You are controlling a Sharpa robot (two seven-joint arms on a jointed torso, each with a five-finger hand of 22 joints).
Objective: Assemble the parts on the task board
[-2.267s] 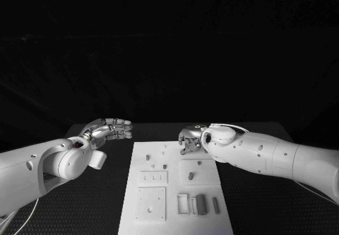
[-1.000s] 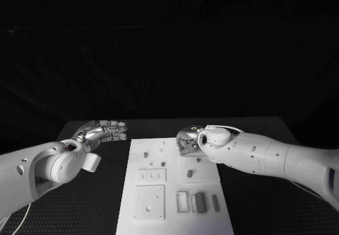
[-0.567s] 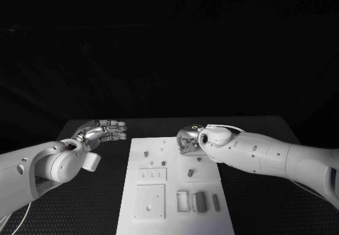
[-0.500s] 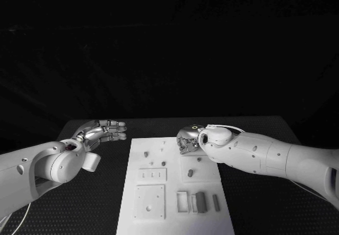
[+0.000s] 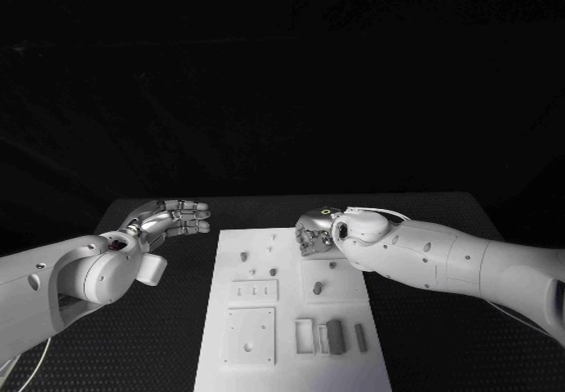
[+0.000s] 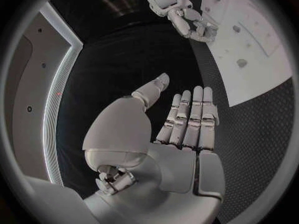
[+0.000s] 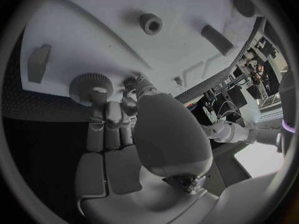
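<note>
**A:** How far along are you?

**B:** Early, I'd judge. The task board (image 5: 295,318) lies in the middle of the worktop (image 5: 153,327), and most parts look loose or unplaced: a group of bar-shaped parts (image 5: 335,336) lies side by side near the board's near edge, a small peg (image 5: 318,287) sits on a square plate further up, and a short cylinder (image 7: 217,39) lies flat on the board. My right hand (image 5: 313,233) is down at the board's far end, and my fingers (image 7: 106,115) are touching a round knurled part (image 7: 90,86) there.

**A:** Grasping it?

**B:** I can't tell. The fingertips lie on its rim, but whether they close round it isn't shown. It sits right at the board's edge.

**A:** And the left?

**B:** My left hand (image 5: 168,220) hangs over the bare worktop beside the board's far left corner, released, fingers straight and together, holding nothing.

**A:** What can't you make out?

**B:** Whether the knurled part is seated or merely resting. My right arm covers part of the board's far right corner. The small pieces on the upper board are too tiny to tell whether they stand in holes.
</note>
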